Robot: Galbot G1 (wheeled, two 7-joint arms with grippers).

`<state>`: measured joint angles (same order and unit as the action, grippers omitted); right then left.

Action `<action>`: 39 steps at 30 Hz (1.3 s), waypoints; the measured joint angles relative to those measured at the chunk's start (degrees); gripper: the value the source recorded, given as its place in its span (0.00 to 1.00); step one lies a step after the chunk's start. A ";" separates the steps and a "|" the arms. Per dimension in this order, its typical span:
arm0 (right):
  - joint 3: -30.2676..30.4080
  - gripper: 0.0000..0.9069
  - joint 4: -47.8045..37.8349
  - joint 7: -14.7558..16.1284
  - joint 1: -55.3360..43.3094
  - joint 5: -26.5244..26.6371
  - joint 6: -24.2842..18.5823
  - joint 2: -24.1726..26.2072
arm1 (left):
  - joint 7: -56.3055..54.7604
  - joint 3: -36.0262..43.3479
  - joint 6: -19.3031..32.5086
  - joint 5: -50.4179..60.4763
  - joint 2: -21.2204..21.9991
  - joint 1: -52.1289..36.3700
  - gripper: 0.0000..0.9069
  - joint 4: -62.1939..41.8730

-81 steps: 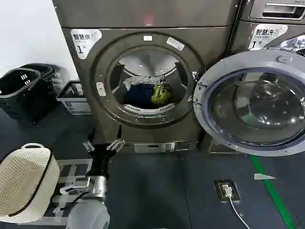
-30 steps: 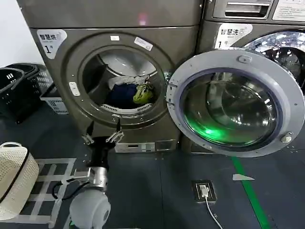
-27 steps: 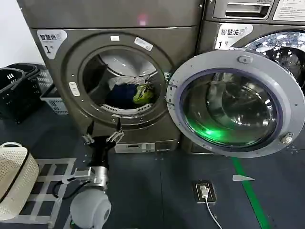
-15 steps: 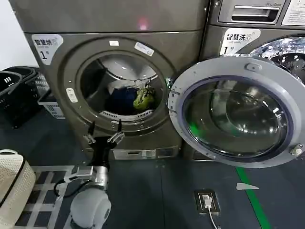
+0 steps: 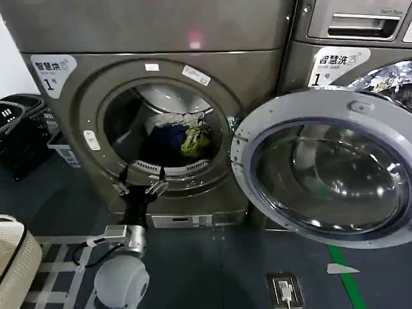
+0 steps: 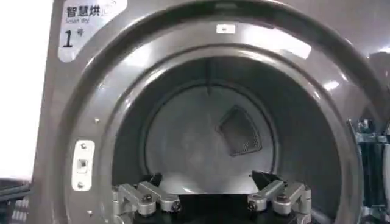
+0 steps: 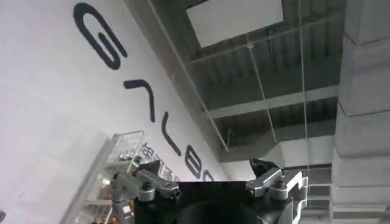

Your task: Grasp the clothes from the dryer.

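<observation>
Clothes (image 5: 177,132) are lying heaped deep inside the dryer (image 5: 161,116), soft, light and likely to sag, so bunching a top fold looks best; the left tool (image 5: 140,187) is hovering spread open at the porthole's lower rim, empty, while the right tool (image 7: 210,182) is pointing at the ceiling, also spread open

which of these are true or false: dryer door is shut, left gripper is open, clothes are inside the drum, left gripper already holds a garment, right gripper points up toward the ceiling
1. The silver-rimmed round glass door of the bronze-grey front-loading dryer is shut. False: it is swung wide open.
2. The left gripper is open. True.
3. A pile of white, dark blue and yellow-green clothes lies inside the drum. True.
4. The left gripper already holds a garment. False: it is empty, at the porthole's lower rim.
5. The right gripper points up toward ceiling beams. True; it is open.
</observation>
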<state>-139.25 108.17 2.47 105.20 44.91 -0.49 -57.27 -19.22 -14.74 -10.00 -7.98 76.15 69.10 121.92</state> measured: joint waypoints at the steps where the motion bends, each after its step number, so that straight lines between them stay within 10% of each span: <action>1: 0.00 1.00 0.00 0.00 -0.06 0.01 -0.01 -0.06 | 0.01 0.00 0.00 0.01 0.01 -0.04 1.00 0.00; 39: -0.21 1.00 -1.95 0.07 -0.51 -0.01 -0.39 0.66 | 0.17 0.25 -0.18 0.06 -0.03 -0.58 1.00 -1.25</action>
<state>-139.46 106.21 2.54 104.69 44.90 -0.88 -56.61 -19.04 -14.49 -10.18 -7.91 76.12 68.53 120.67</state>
